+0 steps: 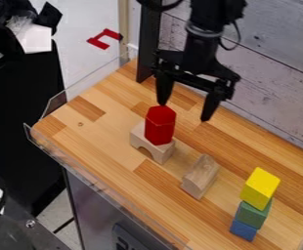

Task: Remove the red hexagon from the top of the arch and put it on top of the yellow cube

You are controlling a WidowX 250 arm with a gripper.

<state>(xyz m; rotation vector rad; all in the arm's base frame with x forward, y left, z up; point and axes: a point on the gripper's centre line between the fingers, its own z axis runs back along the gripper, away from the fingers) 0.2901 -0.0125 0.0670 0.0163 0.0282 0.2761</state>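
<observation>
Striped wood table [108,141]; over it the end effector [184,112] hangs, fingers spread, near the red hexagon [160,125], upright on the arch [159,149]. Wooden block [200,177] between arch and stack: yellow cube [260,187], green block [251,215], blue block [244,230].

The red hexagon [160,128] stands upright on the arch [161,153], yellow cube [260,187] atop green block [251,215]

Bright, diffuse light over the light-brown wooden tabletop [105,129]. Shading soft; underside of the pale wooden arch [161,152] darker. Thin pale glints along the clear plastic edging [57,101]. Black cloth [23,93] at left sunk in deep dark, folds barely readable.
</observation>
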